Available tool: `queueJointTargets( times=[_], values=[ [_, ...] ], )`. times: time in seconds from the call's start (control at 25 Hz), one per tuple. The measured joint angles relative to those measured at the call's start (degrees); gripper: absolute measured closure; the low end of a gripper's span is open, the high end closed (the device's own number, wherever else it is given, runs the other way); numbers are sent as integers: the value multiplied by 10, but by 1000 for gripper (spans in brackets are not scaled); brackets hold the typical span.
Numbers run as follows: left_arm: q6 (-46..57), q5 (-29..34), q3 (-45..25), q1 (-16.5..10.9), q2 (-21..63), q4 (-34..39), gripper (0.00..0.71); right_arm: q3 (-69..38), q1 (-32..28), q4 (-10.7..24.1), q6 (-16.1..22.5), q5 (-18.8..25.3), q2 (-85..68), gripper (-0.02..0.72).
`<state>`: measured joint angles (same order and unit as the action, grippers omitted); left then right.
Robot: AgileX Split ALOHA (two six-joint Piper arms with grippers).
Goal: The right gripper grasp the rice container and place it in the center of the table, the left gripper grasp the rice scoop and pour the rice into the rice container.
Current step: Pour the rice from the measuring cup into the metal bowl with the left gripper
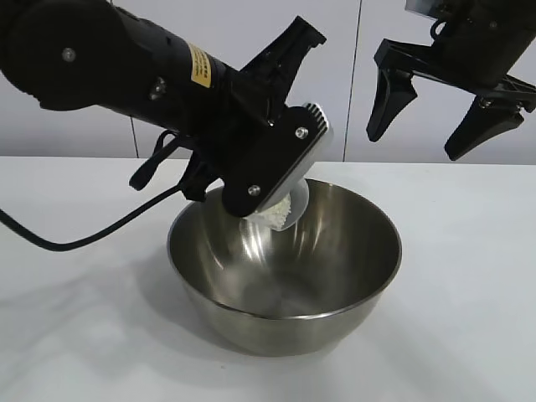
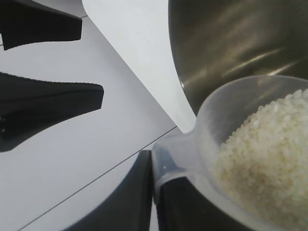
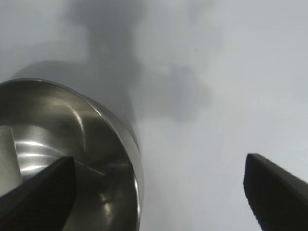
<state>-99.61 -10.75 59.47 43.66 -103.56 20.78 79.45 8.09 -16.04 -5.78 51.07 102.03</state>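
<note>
Over the bowl, the left gripper [image 1: 280, 188] is pinched tight on the handle of the rice scoop [image 2: 240, 144]. It holds the scoop tipped above the rice container [image 1: 285, 276] so the rice [image 2: 269, 159] can slide down inside. That big shiny bowl sits near the middle of the table [image 1: 469, 276], right under the scoop. Up high and off to the side, the right gripper [image 1: 448, 117] hangs with its fingers spread wide, holding nothing. I count two grippers, one scoop, one bowl.
</note>
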Motion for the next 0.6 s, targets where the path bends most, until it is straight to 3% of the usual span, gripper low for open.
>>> queueJointTargets(
  times=[0.24,0.6],
  values=[
    [0,-1,0,0,0,104,704,0,0,0,-3,1,0,51],
    [0,-10,0,0,0,185,704,0,0,0,-10,2,0,51]
  ],
)
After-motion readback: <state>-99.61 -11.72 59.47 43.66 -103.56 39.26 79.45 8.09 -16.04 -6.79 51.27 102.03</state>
